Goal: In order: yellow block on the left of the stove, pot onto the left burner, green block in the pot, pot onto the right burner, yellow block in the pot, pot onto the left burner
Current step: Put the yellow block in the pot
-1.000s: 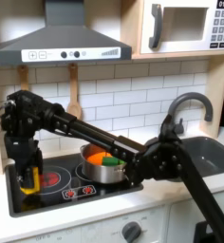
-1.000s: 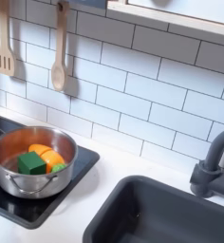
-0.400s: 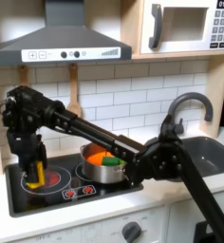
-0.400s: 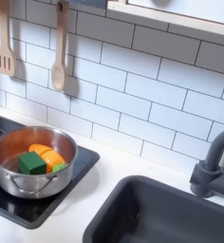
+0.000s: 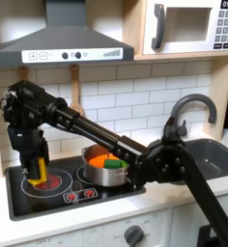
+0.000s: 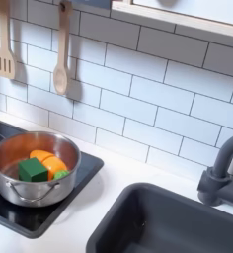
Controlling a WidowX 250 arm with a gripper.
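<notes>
One gripper (image 5: 35,174) clamps yellow block (image 5: 37,176) above left burner (image 5: 50,180); green block (image 6: 32,169) in pot (image 6: 30,190)

Both exterior views are soft, low in resolution and evenly lit; the pot (image 6: 31,170) carries bright glare on its steel wall; the stove (image 6: 41,215) reflects faintly; shadows are weak and diffuse.

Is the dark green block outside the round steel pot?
No, in the second exterior view the green block lies inside the steel pot beside an orange piece.
</notes>
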